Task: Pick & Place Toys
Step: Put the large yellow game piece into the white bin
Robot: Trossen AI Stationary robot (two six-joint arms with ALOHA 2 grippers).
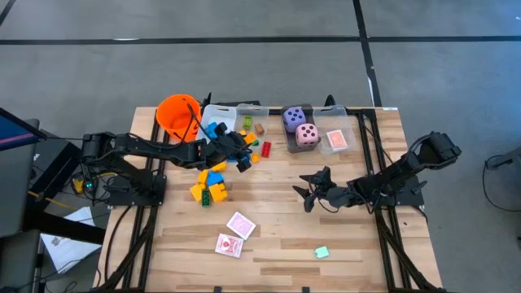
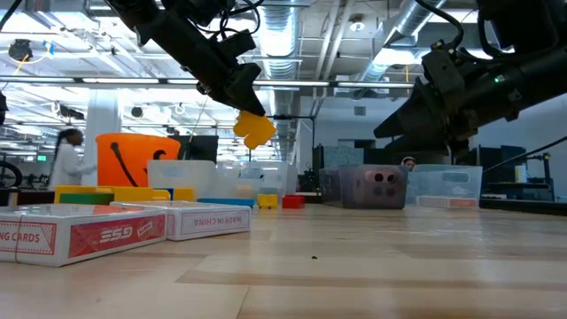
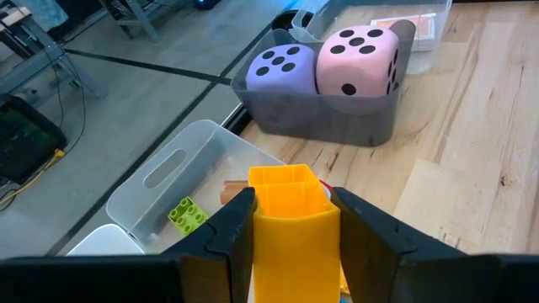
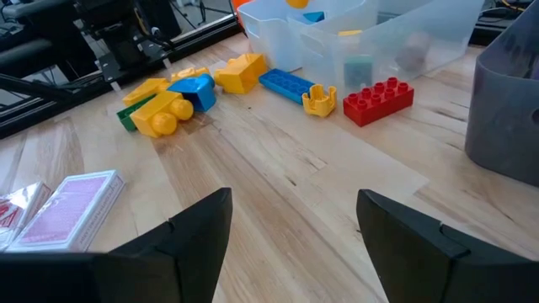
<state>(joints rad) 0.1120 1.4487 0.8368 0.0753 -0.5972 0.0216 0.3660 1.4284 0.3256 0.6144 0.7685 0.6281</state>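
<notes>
Left pincer (image 3: 290, 231) clamping one yellow block (image 3: 290, 223); right pincer (image 4: 290, 231) agape, empty; two dice (image 3: 320, 63)

Yellow block (image 3: 293, 220) — held aloft, clamped. Pink die (image 3: 357, 61) and purple die (image 3: 280, 69) — binned side by side. Two card packs (image 1: 234, 234) lie flat on the table.

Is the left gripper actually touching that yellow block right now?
Touching. The left wrist view shows the left gripper with both fingers pressed against the sides of the yellow block; the low view shows it lifted clear of the table.
</notes>
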